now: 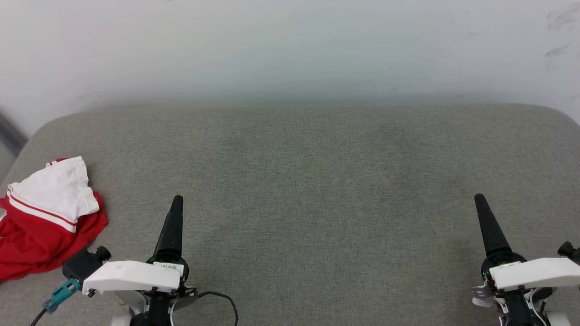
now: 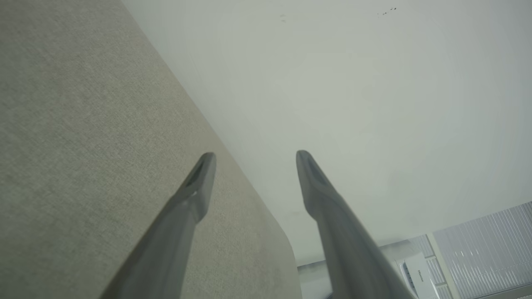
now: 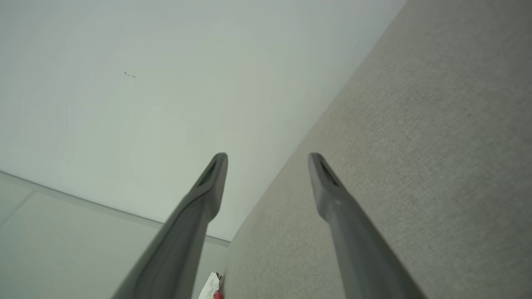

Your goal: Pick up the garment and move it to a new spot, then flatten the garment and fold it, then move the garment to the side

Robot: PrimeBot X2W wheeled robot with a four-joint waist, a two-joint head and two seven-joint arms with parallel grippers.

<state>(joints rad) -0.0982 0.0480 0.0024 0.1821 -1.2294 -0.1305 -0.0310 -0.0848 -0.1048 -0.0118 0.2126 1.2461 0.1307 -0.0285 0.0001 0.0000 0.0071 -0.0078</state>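
Observation:
The garment (image 1: pixel 45 222) lies crumpled at the far left edge of the grey cloth-covered table (image 1: pixel 308 181), red cloth below and a white sleeve with red stripes on top. A small bit of the garment (image 3: pixel 212 287) peeks in at the bottom of the right wrist view. My left gripper (image 1: pixel 176 201) hovers at the lower left, just right of the garment and apart from it. Its fingers (image 2: pixel 255 155) are spread wide with nothing between them. At the lower right, my right gripper (image 1: pixel 479 199) is far from the garment, open and empty as well (image 3: pixel 268 155).
A white wall (image 1: pixel 290 45) rises directly behind the table's rounded far edge. A black cable (image 1: pixel 222 299) loops beside my left wrist. A white appliance (image 2: pixel 415 274) and window blinds (image 2: pixel 490 245) stand beyond the table's end in the left wrist view.

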